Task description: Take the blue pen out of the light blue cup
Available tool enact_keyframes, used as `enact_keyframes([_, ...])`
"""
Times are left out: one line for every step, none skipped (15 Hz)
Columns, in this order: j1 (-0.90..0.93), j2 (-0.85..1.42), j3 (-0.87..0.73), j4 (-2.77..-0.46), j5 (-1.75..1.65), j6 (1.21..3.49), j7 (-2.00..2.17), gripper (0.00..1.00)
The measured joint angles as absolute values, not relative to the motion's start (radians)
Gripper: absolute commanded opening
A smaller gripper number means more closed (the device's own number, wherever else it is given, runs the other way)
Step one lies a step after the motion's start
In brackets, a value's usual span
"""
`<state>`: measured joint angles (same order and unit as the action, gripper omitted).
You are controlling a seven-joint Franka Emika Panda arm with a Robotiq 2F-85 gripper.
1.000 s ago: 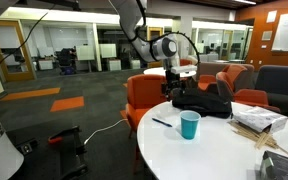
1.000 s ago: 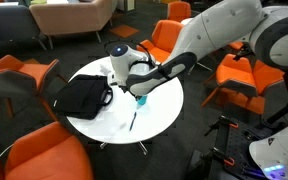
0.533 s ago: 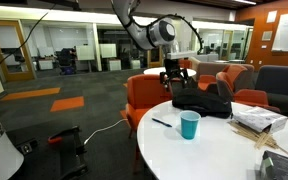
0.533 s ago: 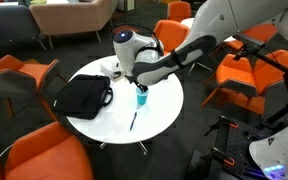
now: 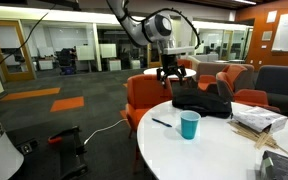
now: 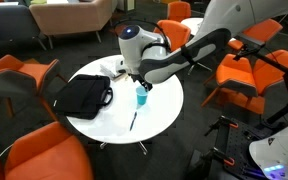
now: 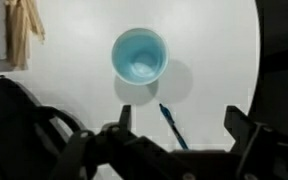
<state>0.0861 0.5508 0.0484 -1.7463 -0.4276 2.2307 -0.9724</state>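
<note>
The light blue cup point(image 5: 190, 124) stands upright on the round white table point(image 5: 214, 155); it also shows in an exterior view point(image 6: 141, 97) and the wrist view point(image 7: 139, 55), where its inside looks empty. The blue pen point(image 7: 172, 125) lies flat on the table beside the cup, seen as a thin dark stick in both exterior views point(image 5: 163, 122) point(image 6: 134, 120). My gripper point(image 7: 179, 120) is open and empty, raised well above the cup and pen point(image 5: 174, 72).
A black bag point(image 5: 203, 101) lies on the table behind the cup, also in an exterior view point(image 6: 82, 96). Papers and a box point(image 5: 259, 122) sit at one edge. Orange chairs point(image 6: 39, 152) ring the table.
The gripper has risen higher above the table, away from the cup. The pen and cup have not moved.
</note>
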Motion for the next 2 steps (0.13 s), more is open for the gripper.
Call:
enact_keyframes([0.086,0.543,0.05,-1.755,-0.429,2.231,-0.972,1.0])
enact_keyframes([0.086,0.536,0.051,-1.762,-0.43,2.231,-0.972,1.0])
